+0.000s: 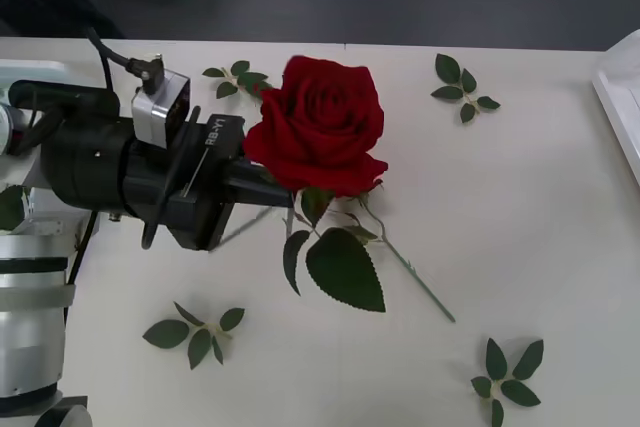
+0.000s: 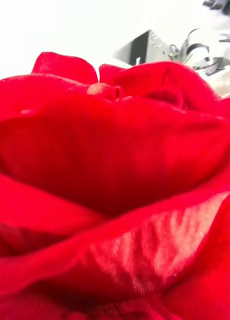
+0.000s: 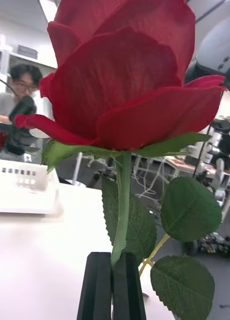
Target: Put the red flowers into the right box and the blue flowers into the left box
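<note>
My left gripper (image 3: pixel 112 285) is closed tight on the stem of one of the red flowers (image 1: pixel 320 127), its black fingers (image 3: pixel 97 287) pressed together with the green stem rising between them. That rose is lifted off the table (image 1: pixel 520 247), its head up by my left wrist and its lower stem and leaves trailing down from there. The right box (image 1: pixel 620 97) lies well apart from the rose, at the table's far right edge, so the carry across is yet to be made, and the drop after it. I judge the task barely begun: a rose is in hand in my left gripper, and none shows in that box. Loose leaf sprigs (image 1: pixel 465 89) lie scattered around the rose. I cannot tell how my right gripper stands.
</note>
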`<action>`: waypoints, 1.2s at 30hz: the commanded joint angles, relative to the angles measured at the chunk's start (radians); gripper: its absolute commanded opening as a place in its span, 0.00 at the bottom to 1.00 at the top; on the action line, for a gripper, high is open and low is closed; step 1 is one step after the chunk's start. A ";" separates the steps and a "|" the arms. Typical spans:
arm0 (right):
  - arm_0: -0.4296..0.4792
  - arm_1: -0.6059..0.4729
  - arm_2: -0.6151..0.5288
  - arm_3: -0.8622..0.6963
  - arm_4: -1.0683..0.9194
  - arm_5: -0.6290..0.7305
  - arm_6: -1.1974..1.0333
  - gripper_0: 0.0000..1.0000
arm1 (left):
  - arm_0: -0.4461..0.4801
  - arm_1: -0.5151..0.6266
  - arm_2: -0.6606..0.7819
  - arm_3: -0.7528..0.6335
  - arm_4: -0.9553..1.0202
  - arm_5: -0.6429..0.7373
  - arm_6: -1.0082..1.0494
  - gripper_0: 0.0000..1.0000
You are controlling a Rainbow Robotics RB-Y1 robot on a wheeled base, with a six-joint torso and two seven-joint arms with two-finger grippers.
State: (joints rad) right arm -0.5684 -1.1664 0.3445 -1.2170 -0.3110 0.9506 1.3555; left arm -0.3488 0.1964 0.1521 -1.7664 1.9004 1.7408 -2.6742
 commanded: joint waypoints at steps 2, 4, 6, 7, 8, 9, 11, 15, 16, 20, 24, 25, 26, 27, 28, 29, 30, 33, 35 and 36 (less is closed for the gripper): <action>-0.011 -0.010 -0.027 0.013 -0.010 -0.026 -0.009 0.48 | -0.007 -0.037 -0.022 -0.028 -0.038 0.000 -0.031 0.00; -0.011 -0.010 -0.025 0.016 -0.010 -0.029 -0.007 0.57 | -0.009 -0.042 -0.034 -0.030 -0.044 -0.012 -0.031 0.00; -0.011 -0.010 -0.027 0.016 -0.010 -0.029 -0.007 0.59 | -0.013 -0.045 -0.048 -0.030 -0.046 -0.018 -0.031 0.00; -0.011 -0.010 -0.027 0.016 -0.010 -0.029 -0.006 0.59 | -0.015 -0.045 -0.051 -0.030 -0.047 -0.021 -0.031 0.00; -0.011 -0.010 -0.025 0.016 -0.010 -0.030 -0.006 0.59 | -0.015 -0.048 -0.057 -0.030 -0.047 -0.027 -0.031 0.00; -0.011 -0.010 -0.027 0.014 -0.010 -0.033 -0.006 0.59 | -0.013 -0.051 -0.063 -0.030 -0.047 -0.032 -0.031 0.00; -0.011 -0.007 -0.027 0.016 -0.011 -0.033 -0.007 0.59 | -0.013 -0.058 -0.068 -0.030 -0.047 -0.041 -0.031 0.00; -0.011 -0.007 -0.025 0.016 -0.010 -0.035 -0.006 0.59 | -0.015 -0.081 -0.069 -0.028 -0.060 -0.050 -0.031 0.01; -0.010 -0.007 -0.027 0.016 -0.011 -0.035 -0.007 0.59 | -0.013 -0.084 -0.069 -0.028 -0.060 -0.052 -0.031 0.00; -0.011 -0.007 -0.025 0.016 -0.062 -0.039 -0.016 0.59 | -0.013 -0.097 -0.071 -0.028 -0.060 -0.058 -0.031 0.00; -0.011 -0.007 -0.027 0.010 -0.180 -0.042 -0.030 0.59 | -0.013 -0.107 -0.069 -0.028 -0.055 -0.069 -0.031 0.00; -0.011 -0.007 -0.025 0.005 -0.206 -0.042 -0.032 0.59 | -0.013 -0.109 -0.069 -0.027 -0.055 -0.072 -0.031 0.01; -0.011 -0.007 -0.027 -0.012 -0.257 -0.033 -0.058 0.59 | -0.012 -0.111 -0.069 -0.027 -0.057 -0.078 -0.031 0.00; -0.011 -0.007 -0.027 -0.022 -0.276 -0.026 -0.073 0.59 | -0.013 -0.112 -0.069 -0.027 -0.055 -0.079 -0.031 0.01; -0.013 -0.007 -0.027 -0.041 -0.295 -0.007 -0.096 0.59 | -0.012 -0.114 -0.069 -0.027 -0.055 -0.083 -0.031 0.01; -0.018 -0.007 -0.027 -0.072 -0.301 0.025 -0.127 0.59 | -0.013 -0.114 -0.069 -0.027 -0.053 -0.087 -0.031 0.00; -0.021 -0.007 -0.027 -0.096 -0.299 0.053 -0.148 0.59 | -0.012 -0.112 -0.069 -0.027 -0.052 -0.092 -0.031 0.00; -0.027 -0.002 -0.027 -0.194 -0.299 0.148 -0.223 0.59 | -0.012 -0.114 -0.072 -0.027 -0.041 -0.115 -0.031 0.00; -0.028 0.013 -0.027 -0.249 -0.301 0.192 -0.283 0.59 | -0.013 -0.114 -0.075 -0.027 -0.030 -0.135 -0.031 0.00; -0.028 0.019 -0.027 -0.266 -0.299 0.201 -0.305 0.59 | -0.012 -0.114 -0.075 -0.028 -0.026 -0.141 -0.031 0.01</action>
State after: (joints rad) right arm -0.5684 -1.1632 0.3371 -1.4238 -0.6107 1.1304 1.1191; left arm -0.3488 0.0943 0.0767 -1.7663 1.8522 1.6231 -2.6742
